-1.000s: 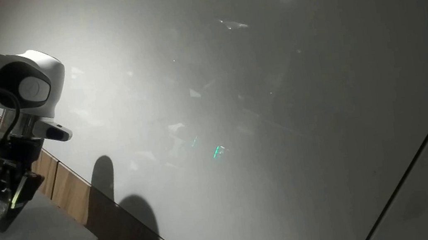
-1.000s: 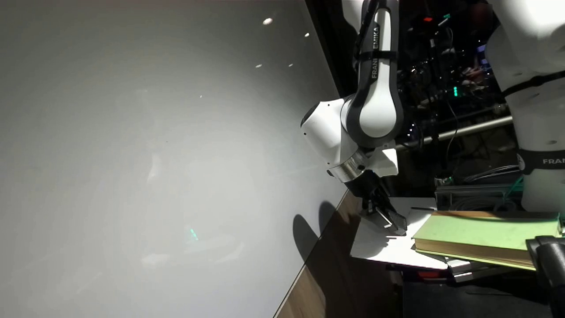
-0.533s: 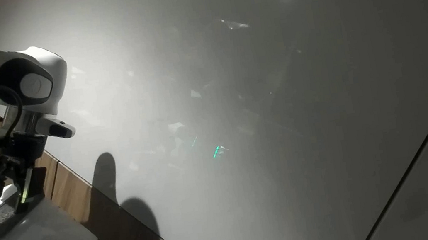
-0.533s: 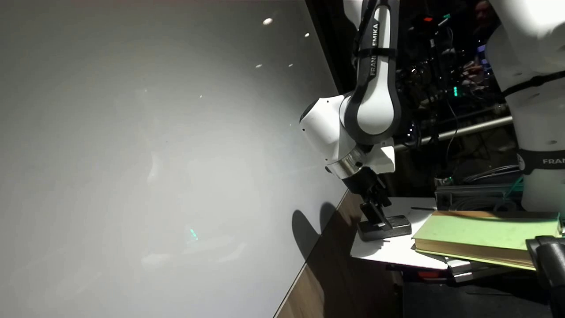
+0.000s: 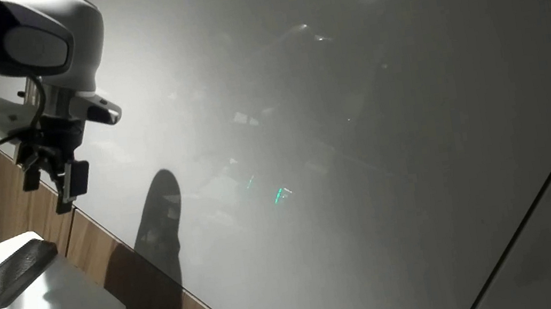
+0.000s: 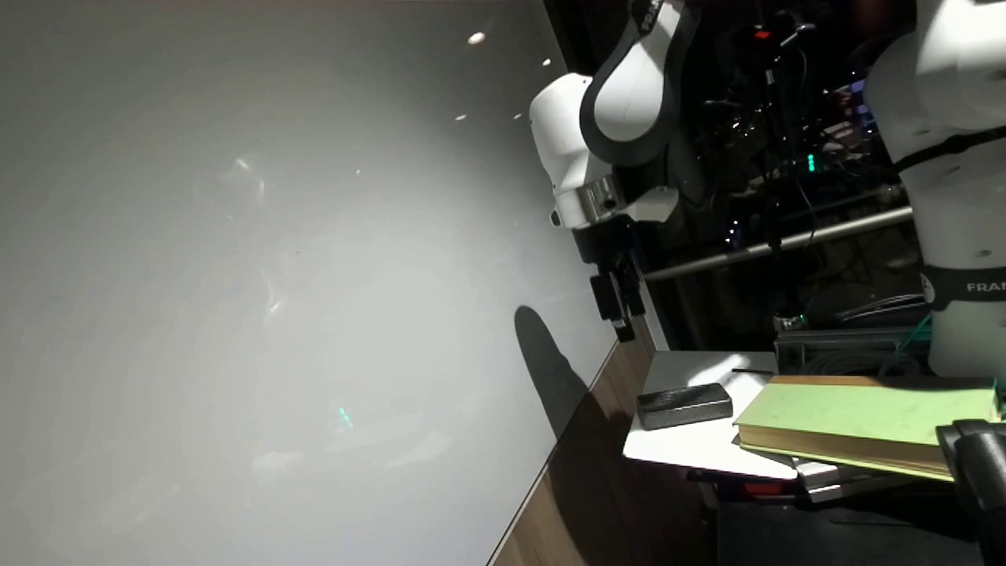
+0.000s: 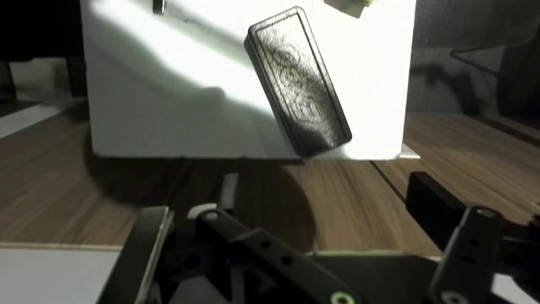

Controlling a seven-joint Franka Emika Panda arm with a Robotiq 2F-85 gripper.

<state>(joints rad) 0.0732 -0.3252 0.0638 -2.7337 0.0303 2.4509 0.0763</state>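
Black block (image 7: 297, 84): lies flat on the white tabletop (image 7: 177, 126); in the wrist view its long axis is steep, upper end leaning to the left, lower end near the tabletop edge.
Block surface: rectangular shape with rounded corners; the top is a little shiny, with swirling pattern inside a thin border.
Gripper (image 5: 48, 196): higher than the block and well apart from it; its jaws stand wide apart, holding nothing.
Wood panel (image 7: 346, 190): brown, with visible grain.
Large board (image 5: 363, 163): grey, glossy, with light spots.
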